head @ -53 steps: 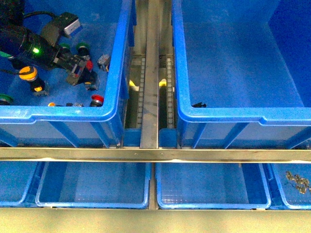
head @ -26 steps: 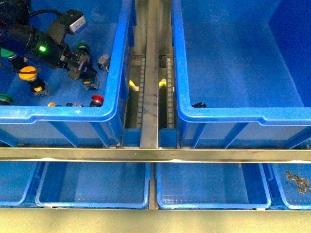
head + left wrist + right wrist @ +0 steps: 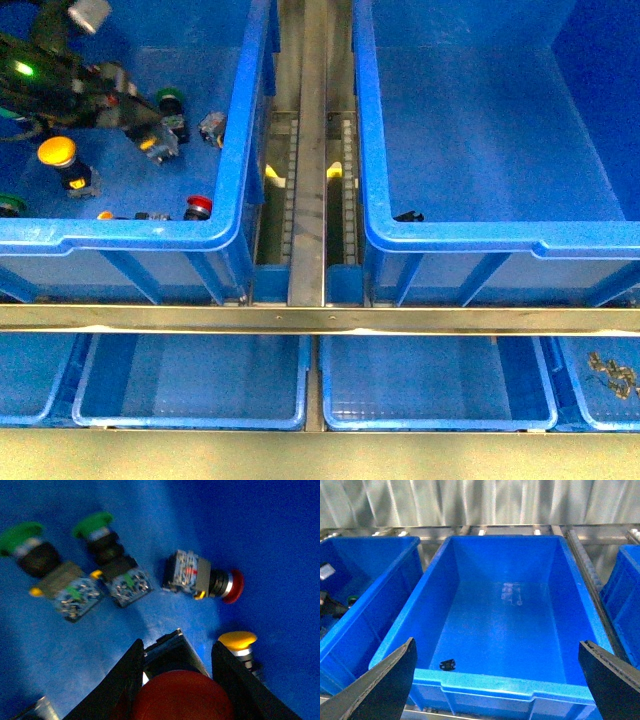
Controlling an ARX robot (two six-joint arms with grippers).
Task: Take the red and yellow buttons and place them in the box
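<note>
Two deep blue plastic bins sit side by side across a steel roller track. The left bin is smooth-walled with a rolled rim and carries the loose buttons. The right bin is nearly bare. I cannot tell from these views which bin is the delivery box.

My right gripper hangs above the right bin's near rim, fingers spread wide and empty. My left gripper is over the left bin's floor, toward its far side. Its dark fingers are clamped on a red button, whose glossy domed cap bulges toward the wrist camera.

I judge the pick made and the carry in hand. Next I need a firm grip to clear the bin wall, since the rounded cap could slip.

On the floor lie the yellow button toward the left side, a second red button by the near wall, and green buttons. Each is a mushroom cap on a boxy black and grey block. Smallest, a black fleck lies at the right bin's near left corner.
</note>
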